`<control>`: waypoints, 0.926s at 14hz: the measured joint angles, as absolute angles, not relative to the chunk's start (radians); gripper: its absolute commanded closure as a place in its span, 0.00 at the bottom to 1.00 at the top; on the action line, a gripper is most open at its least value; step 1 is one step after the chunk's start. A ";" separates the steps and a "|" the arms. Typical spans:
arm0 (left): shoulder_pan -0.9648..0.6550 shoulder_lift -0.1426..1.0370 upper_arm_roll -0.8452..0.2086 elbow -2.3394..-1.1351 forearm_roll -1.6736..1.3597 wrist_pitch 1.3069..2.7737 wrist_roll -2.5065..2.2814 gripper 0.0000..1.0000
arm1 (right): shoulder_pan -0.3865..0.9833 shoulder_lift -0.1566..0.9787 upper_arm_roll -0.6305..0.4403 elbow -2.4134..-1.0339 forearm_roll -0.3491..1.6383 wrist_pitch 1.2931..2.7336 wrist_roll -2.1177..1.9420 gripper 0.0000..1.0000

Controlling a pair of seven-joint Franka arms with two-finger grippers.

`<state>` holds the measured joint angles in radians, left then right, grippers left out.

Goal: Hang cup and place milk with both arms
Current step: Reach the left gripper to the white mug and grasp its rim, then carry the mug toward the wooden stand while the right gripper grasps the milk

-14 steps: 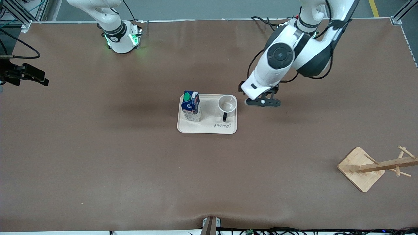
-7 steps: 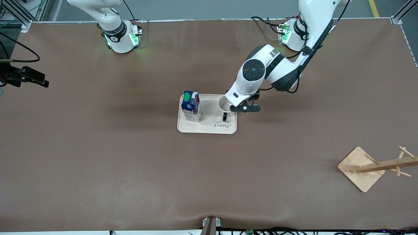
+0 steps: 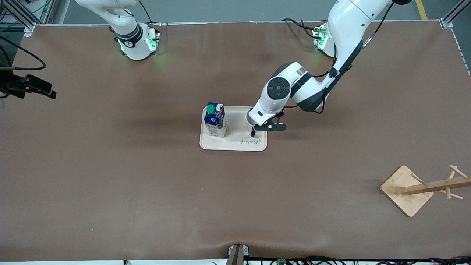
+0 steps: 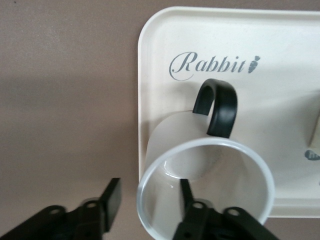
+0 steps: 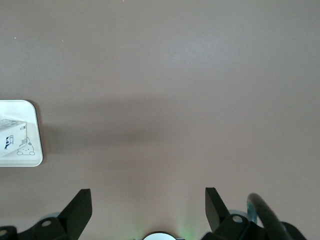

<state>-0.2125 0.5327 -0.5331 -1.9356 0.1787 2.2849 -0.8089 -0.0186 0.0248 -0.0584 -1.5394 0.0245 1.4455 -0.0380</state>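
Observation:
The white cup (image 4: 172, 137) stands upright on the cream tray (image 4: 300, 50), with its black handle (image 4: 217, 107) toward the "Rabbit" print. My left gripper (image 4: 149, 197) is open over the cup's rim. One finger (image 4: 112, 200) is outside the wall and the other finger (image 4: 184, 192) is inside the cup. In the front view the left gripper (image 3: 262, 127) covers most of the cup, and only the handle (image 3: 253, 131) shows. The milk (image 3: 214, 119) stands on the tray (image 3: 235, 145) at the right arm's end. My right gripper (image 5: 148, 200) is open and empty, high over bare table.
A wooden cup rack (image 3: 423, 186) stands upright on its square base near the front camera, at the left arm's end of the table. The right wrist view shows the tray's corner (image 5: 36, 159) and the milk's white lower part (image 5: 10, 135).
The left arm has swung from beside the tray to over the cup and has come down, so its open fingers now straddle the rim. The right arm waits unmoved.

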 measured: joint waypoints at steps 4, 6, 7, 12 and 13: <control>-0.210 0.540 -0.530 -1.915 0.182 2.293 -0.809 1.00 | -0.004 0.047 -0.054 -1.540 0.026 1.482 -0.040 0.00; -0.204 0.537 -0.529 -1.882 0.184 2.293 -0.809 1.00 | 0.015 0.067 -0.050 -1.540 0.026 1.507 -0.040 0.00; -0.198 0.528 -0.529 -1.865 0.185 2.291 -0.809 1.00 | 0.018 0.075 -0.050 -1.540 0.026 1.511 -0.038 0.00; -0.107 0.381 -0.529 -1.744 0.188 2.077 -0.775 1.00 | 0.017 0.178 -0.053 -1.554 0.039 1.507 -0.037 0.00; -0.082 0.350 -0.529 -1.718 0.188 2.019 -0.752 1.00 | 0.017 0.190 -0.053 -1.557 0.043 1.499 -0.037 0.00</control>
